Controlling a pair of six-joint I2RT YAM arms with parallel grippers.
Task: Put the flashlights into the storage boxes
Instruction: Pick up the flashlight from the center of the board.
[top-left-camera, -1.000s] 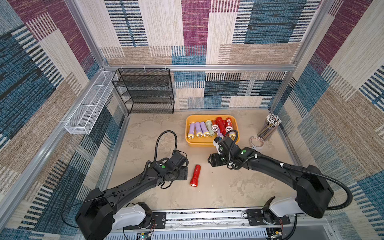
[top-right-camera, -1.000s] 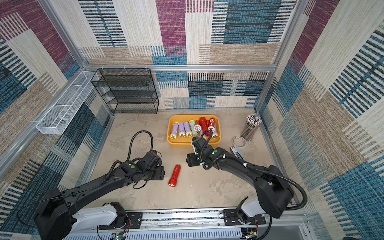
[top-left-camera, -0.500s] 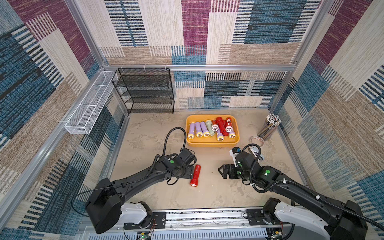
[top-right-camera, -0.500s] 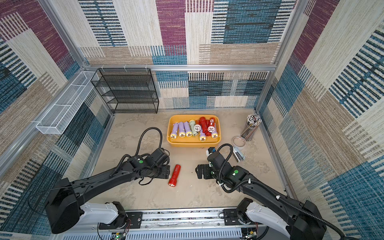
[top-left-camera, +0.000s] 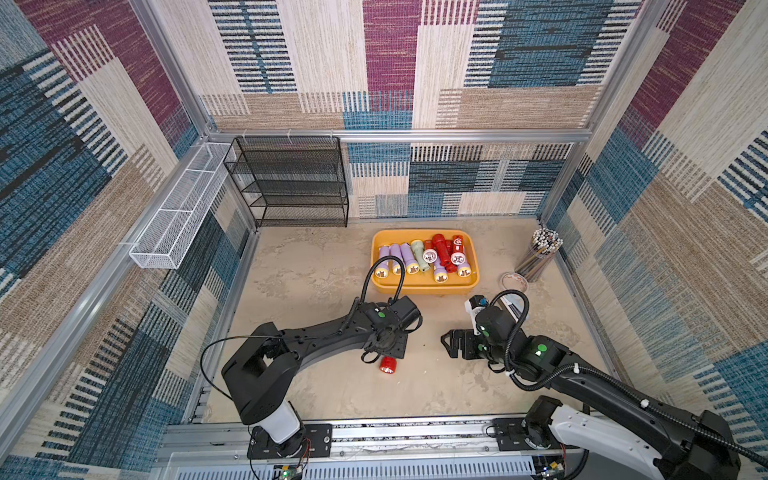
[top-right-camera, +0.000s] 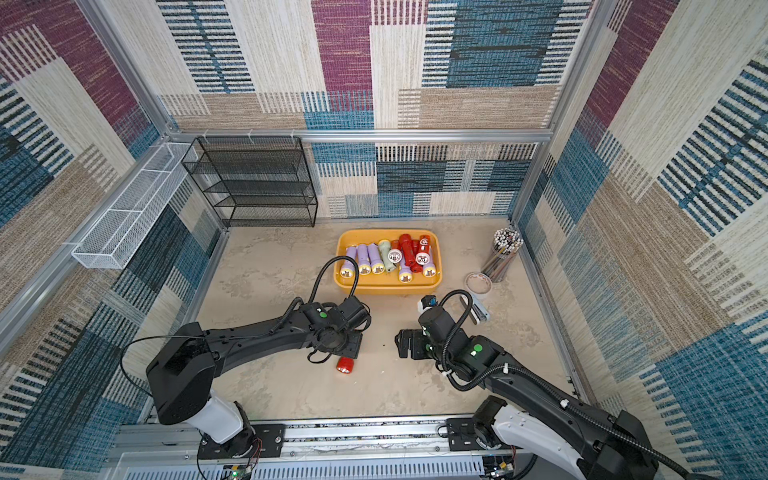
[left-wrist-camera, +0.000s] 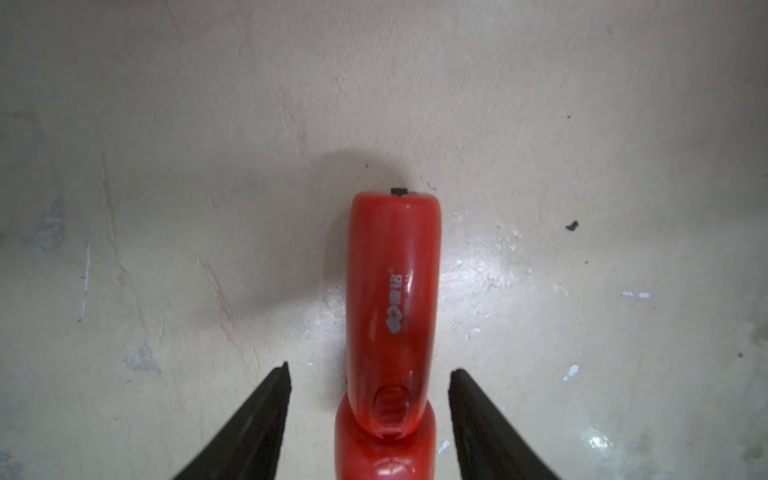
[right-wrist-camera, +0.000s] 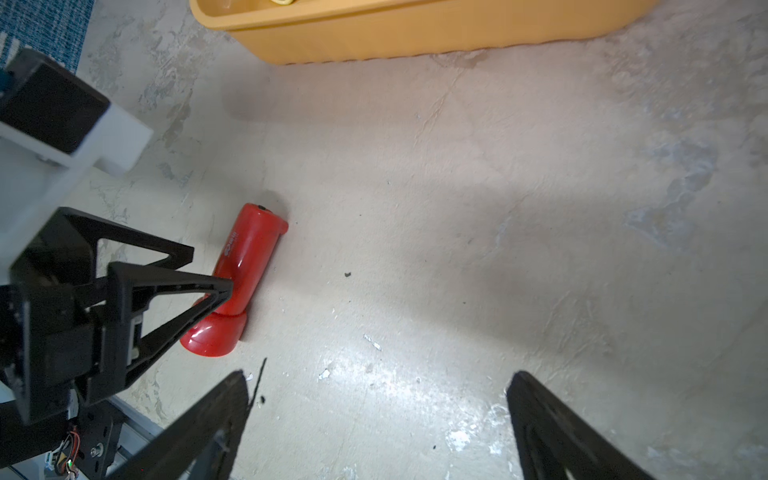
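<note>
**Entry: loose red flashlight, pick-up in hand**

- **Red plastic flashlight** (left-wrist-camera: 392, 299), smooth, round-bodied, flared head: lies flat on the beige mottled surface (top-left-camera: 311, 270) near the robot's base. It is the only one seen outside the tray.
- **Left jaws:** apart, one on each side of the barrel just behind the head and touching neither side. The gap is narrower on one side.
- **Handling, as judged:** the nearer jaw is likely to touch first and may roll the round body. Centre the jaws, keep them low and close gently on the barrel, not the flare. Lift high enough to clear the tray wall.
- **Right jaws:** wide apart with nothing between them, beside the work. Best kept clear of the carry path.
- **Shallow yellow-orange plastic tray** (top-left-camera: 424, 286), rounded corners: farther back, holding a row of lilac, pale green and red flashlights (top-left-camera: 419, 257). It is crowded, so release low to keep the newcomer from bouncing out.
</note>
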